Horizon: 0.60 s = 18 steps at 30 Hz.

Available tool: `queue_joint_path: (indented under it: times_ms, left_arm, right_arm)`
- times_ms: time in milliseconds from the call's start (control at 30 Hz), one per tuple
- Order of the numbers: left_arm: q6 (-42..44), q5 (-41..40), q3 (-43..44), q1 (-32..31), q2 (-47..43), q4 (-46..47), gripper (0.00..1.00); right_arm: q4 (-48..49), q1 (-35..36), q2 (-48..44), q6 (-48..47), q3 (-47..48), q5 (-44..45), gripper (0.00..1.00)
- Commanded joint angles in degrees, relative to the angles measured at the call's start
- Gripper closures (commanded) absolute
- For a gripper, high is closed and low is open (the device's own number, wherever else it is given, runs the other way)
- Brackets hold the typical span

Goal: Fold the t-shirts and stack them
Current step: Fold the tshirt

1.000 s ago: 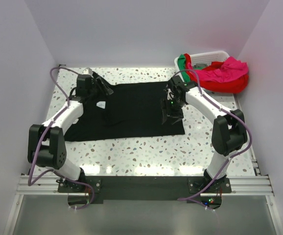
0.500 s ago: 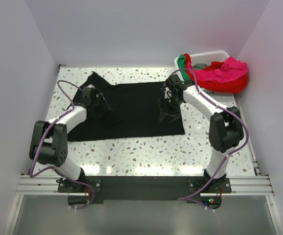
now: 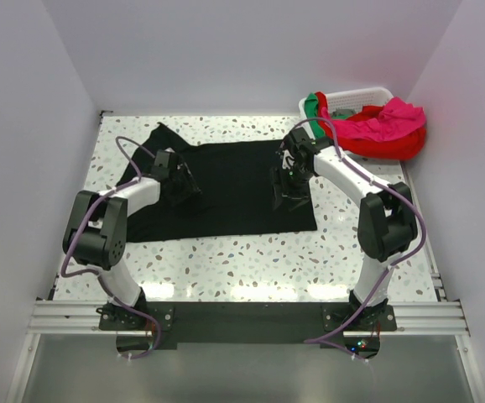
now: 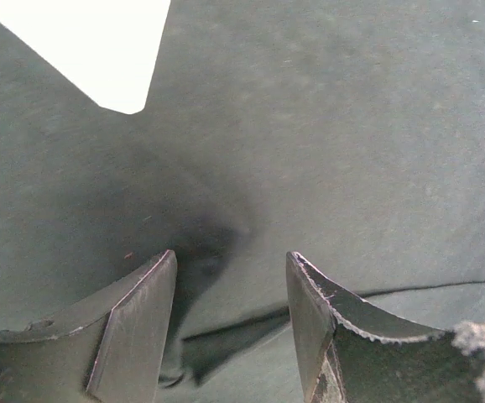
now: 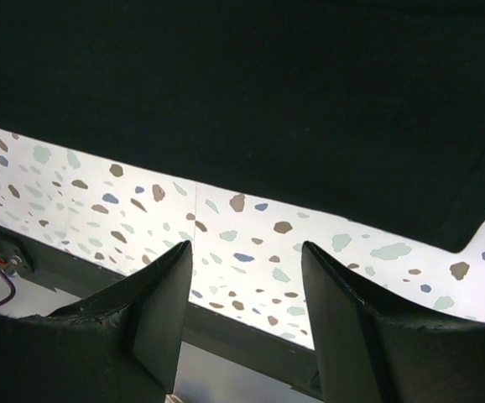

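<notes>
On the table (image 3: pixel 251 260), black t-shirt (image 3: pixel 234 189) lies partly folded across the far half, with its white label (image 4: pixel 83 46) showing. Left gripper (image 4: pixel 230 260) is low over the shirt's left part, fingers (image 4: pixel 142 311) spread, creased cloth between them; tips possibly touching, hard to tell. Right gripper (image 5: pixel 247 248) is over the shirt's right part, fingers (image 5: pixel 163 294) spread, holding nothing. Red shirt (image 3: pixel 385 138), magenta shirt (image 3: pixel 393 113) and green shirt (image 3: pixel 312 105) are heaped in the basket (image 3: pixel 360 92) at the far right corner.

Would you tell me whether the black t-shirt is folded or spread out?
Partly folded: the black t-shirt lies flat across the speckled table, one sleeve sticking out at the far left.
</notes>
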Motion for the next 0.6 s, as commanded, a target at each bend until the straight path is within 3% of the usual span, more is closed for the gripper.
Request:
queue_joint_path:
  times_ms: [0,300,567]
  left_arm:
    - [-0.40,0.38,3.59,-1.85,1.69,2.55,0.41]
    - [-1.36,1.87,5.88,-3.96,3.28,2.19,0.41]
    - [-1.80,0.82,6.59,-1.77,-5.32,-0.08,0.39]
  right_arm:
    - [-0.33,0.25,0.09,-0.46,1.77,0.09,0.41]
    - [-0.60,0.25,0.88,-0.46,1.94,0.35,0.41]
    - [-0.68,0.25,3.08,-1.69,4.05,1.05,0.41]
